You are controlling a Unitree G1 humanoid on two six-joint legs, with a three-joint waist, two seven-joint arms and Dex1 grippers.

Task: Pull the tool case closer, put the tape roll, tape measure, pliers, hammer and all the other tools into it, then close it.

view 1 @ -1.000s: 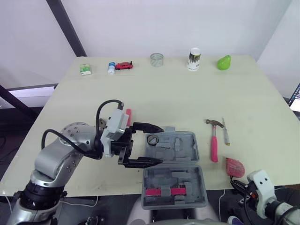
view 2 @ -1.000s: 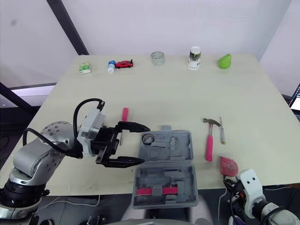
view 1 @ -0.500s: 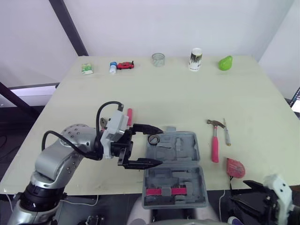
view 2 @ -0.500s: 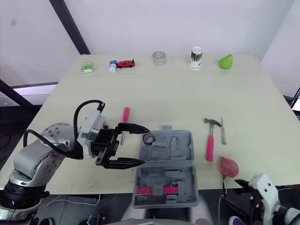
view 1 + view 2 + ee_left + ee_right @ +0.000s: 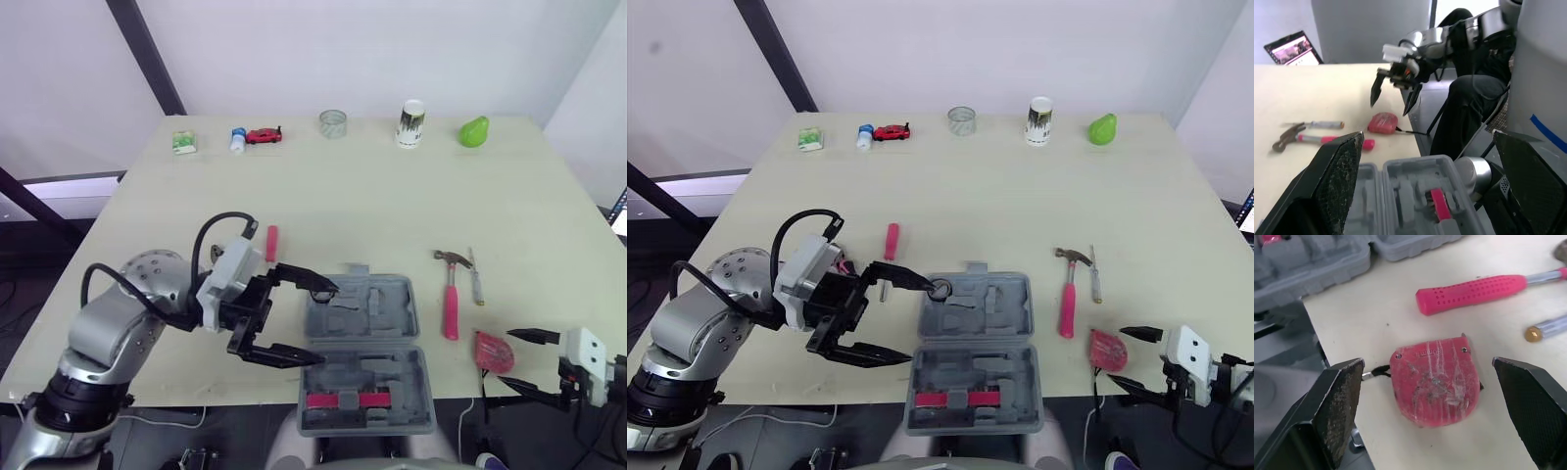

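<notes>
The grey tool case [image 5: 377, 338] lies open near the table's front edge, with red pieces [image 5: 343, 399] in its near half. A small dark ring [image 5: 939, 289] sits in the case's far left corner. My left gripper [image 5: 328, 324] is open, its fingers straddling the case's left edge. The red tape measure [image 5: 1437, 382] lies at the front right. My right gripper [image 5: 505, 358] stands open just off the table edge, a finger on either side of the tape measure. The pink-handled hammer [image 5: 449, 299] and a thin silver tool [image 5: 474, 280] lie right of the case. A pink-handled screwdriver [image 5: 271, 242] lies to the case's left.
Along the back edge stand a green-white box [image 5: 183, 143], a small bottle [image 5: 236, 140], a red toy car [image 5: 261, 136], a clear round container [image 5: 332, 123], a white cup [image 5: 411, 122] and a green pear [image 5: 473, 131].
My right gripper has come up from below the table's front edge and opened around the tape measure. My left gripper has drawn back a little to the left.
</notes>
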